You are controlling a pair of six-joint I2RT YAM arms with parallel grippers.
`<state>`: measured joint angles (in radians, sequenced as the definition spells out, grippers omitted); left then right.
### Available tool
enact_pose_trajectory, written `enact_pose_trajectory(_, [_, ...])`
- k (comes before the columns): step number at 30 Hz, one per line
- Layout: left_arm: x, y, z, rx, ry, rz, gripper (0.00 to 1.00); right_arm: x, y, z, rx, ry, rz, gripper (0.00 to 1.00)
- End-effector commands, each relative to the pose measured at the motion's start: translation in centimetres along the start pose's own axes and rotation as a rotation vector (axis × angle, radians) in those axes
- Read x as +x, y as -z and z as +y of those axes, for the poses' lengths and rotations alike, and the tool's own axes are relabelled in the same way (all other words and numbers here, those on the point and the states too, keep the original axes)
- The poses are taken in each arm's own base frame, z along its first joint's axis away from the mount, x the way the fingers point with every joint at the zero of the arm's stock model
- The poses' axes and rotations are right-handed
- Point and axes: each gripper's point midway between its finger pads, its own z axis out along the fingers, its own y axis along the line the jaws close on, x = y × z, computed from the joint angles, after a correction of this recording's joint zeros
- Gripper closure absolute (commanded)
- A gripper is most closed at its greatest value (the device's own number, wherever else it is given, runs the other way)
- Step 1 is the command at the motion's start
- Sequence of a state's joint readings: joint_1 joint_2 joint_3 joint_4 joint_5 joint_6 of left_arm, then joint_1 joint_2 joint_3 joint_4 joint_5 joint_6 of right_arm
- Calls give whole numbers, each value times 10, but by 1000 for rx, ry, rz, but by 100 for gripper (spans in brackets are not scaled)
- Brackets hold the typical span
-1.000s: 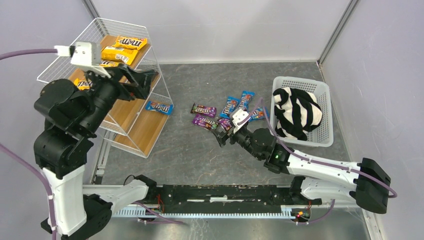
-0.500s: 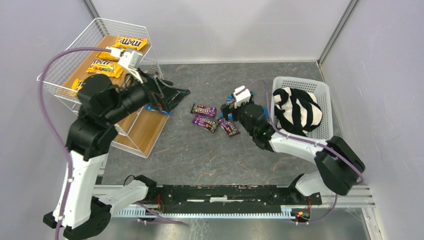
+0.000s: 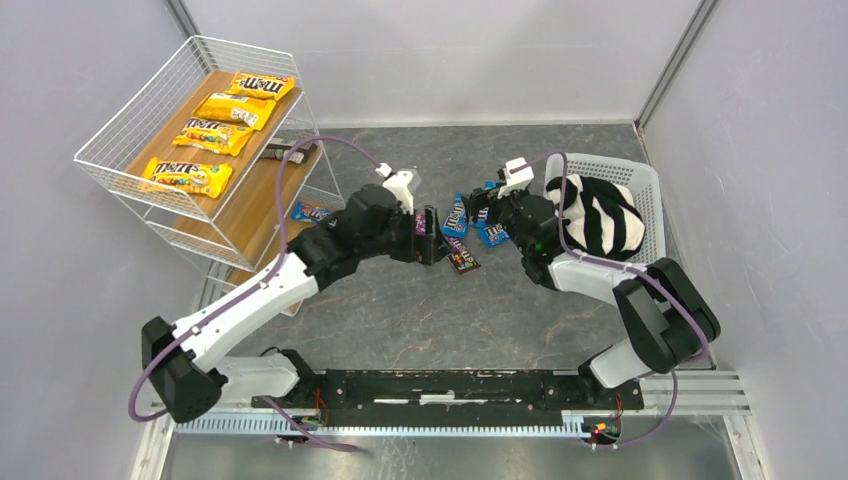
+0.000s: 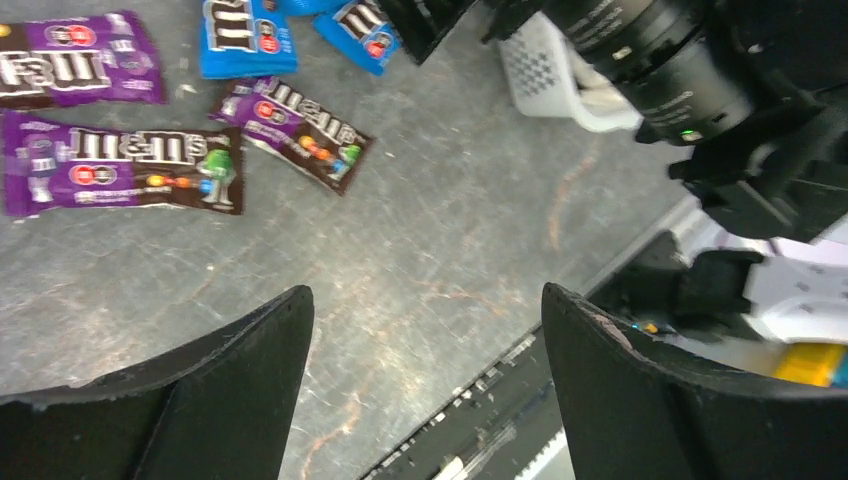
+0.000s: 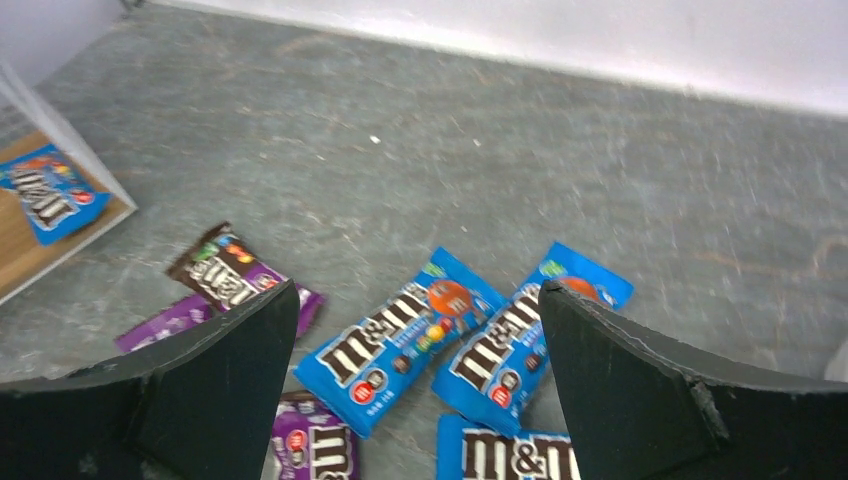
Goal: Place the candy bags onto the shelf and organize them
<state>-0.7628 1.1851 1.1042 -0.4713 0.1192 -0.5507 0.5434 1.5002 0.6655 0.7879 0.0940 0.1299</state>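
Seen from above, you're at the pick step: left claw (image 3: pixel 430 236) and right claw (image 3: pixel 483 205) hover over loose packets, well apart from the white wire shelf with wooden boards (image 3: pixel 250 205).

Left wrist: jaws apart and empty. The glossy purple candy bag (image 4: pixel 125 163) lies ahead-left, long axis crosswise.

Right wrist: jaws apart. The glossy blue candy bag (image 5: pixel 405 345) shows between them, slanting far-right. I'd say align, descend, close.

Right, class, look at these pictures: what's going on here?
Two robot arms are stocking a shelf with candy bags. Four yellow bags lie on its top board and a blue bag sits lower down. Both arms reach over the loose pile on the table, jaws open and empty: the left arm above the purple bags, the right arm above the blue bags. Nothing is gripped yet.
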Motion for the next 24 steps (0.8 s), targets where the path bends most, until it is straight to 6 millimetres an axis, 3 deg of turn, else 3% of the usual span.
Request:
enact_pose_trajectory(1, [-39, -6, 32, -253, -48, -211, 7, 23, -11, -23, 55, -90, 111, 3])
enact_pose_trajectory(4, [-28, -26, 43, -270, -46, -196, 0, 32, -16, -23, 29, -68, 135, 4])
enact_pose_trajectory(8, [-6, -61, 54, -275, -17, -99, 0, 43, -22, -11, -35, -98, 162, 7])
enact_pose_trajectory(12, [18, -97, 80, -360, 22, 3, 0, 46, -20, -5, -65, -129, 159, 8])
enact_pose_trajectory(15, [18, -105, 99, -476, 3, -5, 5, 47, -18, -9, -48, -117, 158, 8])
enact_pose_trajectory(18, [14, -110, 110, -549, -61, -16, 17, 48, -15, -18, -5, -92, 165, 8])
enact_pose_trajectory(24, [24, -124, 107, -686, -292, 54, 32, 49, -13, -32, 43, -79, 175, 8])
